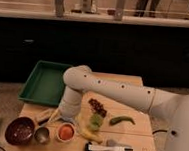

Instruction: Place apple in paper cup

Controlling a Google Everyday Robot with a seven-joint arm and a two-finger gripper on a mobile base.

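Observation:
The apple (66, 131), small and orange-red, sits inside the paper cup (65, 138), a short white cup near the table's front edge. My gripper (59, 118) hangs just above and slightly behind the cup at the end of the white arm (111, 91), which reaches in from the right. Its fingers stand open, and nothing is between them.
A brown bowl (20, 130) and a small metal cup (42, 134) stand left of the paper cup. A green tray (44, 83) lies at the back left. Right of the cup are a banana (86, 133), green cup (96, 121), grapes (97, 107), green pepper (121, 120) and a white-handled tool (108, 149).

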